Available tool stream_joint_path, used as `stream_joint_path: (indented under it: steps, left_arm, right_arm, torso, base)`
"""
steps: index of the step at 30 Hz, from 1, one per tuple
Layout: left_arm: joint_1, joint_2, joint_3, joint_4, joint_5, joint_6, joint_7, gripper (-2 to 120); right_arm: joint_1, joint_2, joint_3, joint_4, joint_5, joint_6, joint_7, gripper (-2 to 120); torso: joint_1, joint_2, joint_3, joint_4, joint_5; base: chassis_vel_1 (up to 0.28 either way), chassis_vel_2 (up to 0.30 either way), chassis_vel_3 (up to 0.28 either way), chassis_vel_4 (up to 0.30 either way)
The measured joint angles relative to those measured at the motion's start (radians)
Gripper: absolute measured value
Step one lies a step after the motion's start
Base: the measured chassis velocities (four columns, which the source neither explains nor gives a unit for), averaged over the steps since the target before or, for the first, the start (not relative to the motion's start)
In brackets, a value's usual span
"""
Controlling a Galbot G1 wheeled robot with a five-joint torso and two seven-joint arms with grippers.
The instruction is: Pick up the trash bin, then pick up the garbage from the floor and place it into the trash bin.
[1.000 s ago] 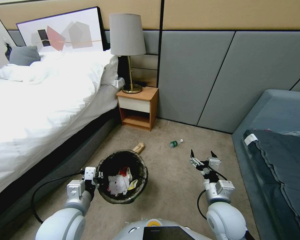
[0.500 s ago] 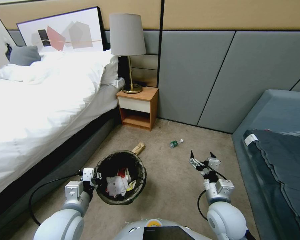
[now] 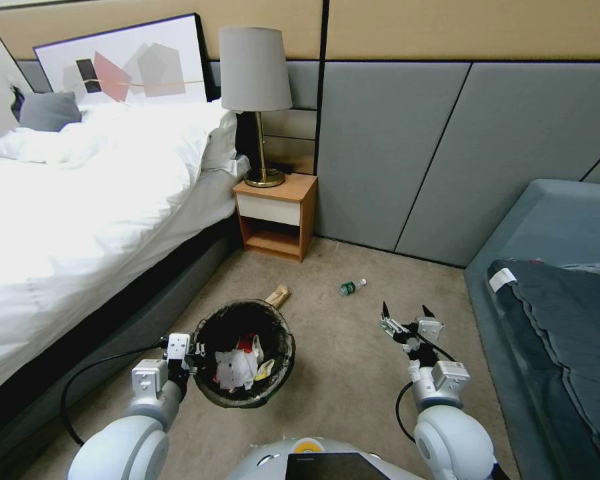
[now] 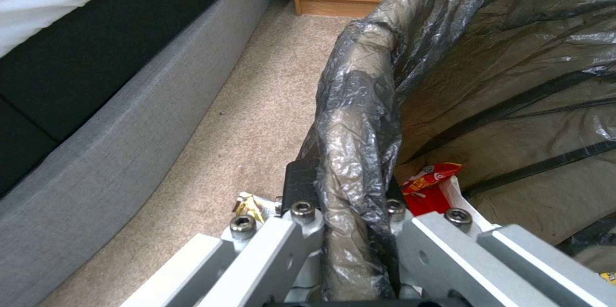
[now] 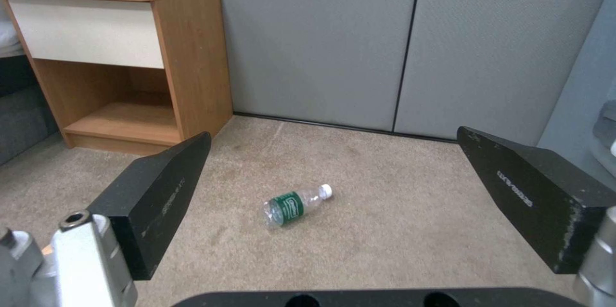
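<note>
The left end effector (image 3: 192, 352) is clamped on the near left rim of the bin (image 3: 245, 353), with one finger (image 4: 300, 186) outside the bag-covered lip and the other inside; the bin sits low over the carpet (image 3: 340, 373) beside the bed (image 3: 80, 200), already holding red, white and yellow wrappers (image 3: 241, 363). The right end effector (image 3: 405, 317) hovers with its jaws spread wide and empty, pointing at the bottle (image 3: 351, 287), which lies on its side on the carpet well ahead, between the nightstand (image 3: 277, 217) and the sofa (image 3: 553, 267). A tan scrap (image 3: 278, 294) lies just beyond the bin's far rim. The step in hand looks like going for the bottle. To do it well, the right arm should come down over the bottle's middle with the jaws across its width, not along it, since a round bottle may roll. The left grip should keep the bin level and close by, so the drop is short.
</note>
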Motion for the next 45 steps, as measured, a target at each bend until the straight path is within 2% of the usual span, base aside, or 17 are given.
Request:
stream_joint_path:
  steps: [45]
  left_arm:
    - [-0.021,-0.002,-0.001,0.000,-0.022,-0.003,0.002,1]
  right_arm:
    - [-0.016,0.030,0.008,0.022,-0.025,0.011,-0.003,100]
  torso:
    - [0.000,0.000,0.000,0.0002,0.0000]
  base:
    - [-0.058,0.059,0.060,-0.059]
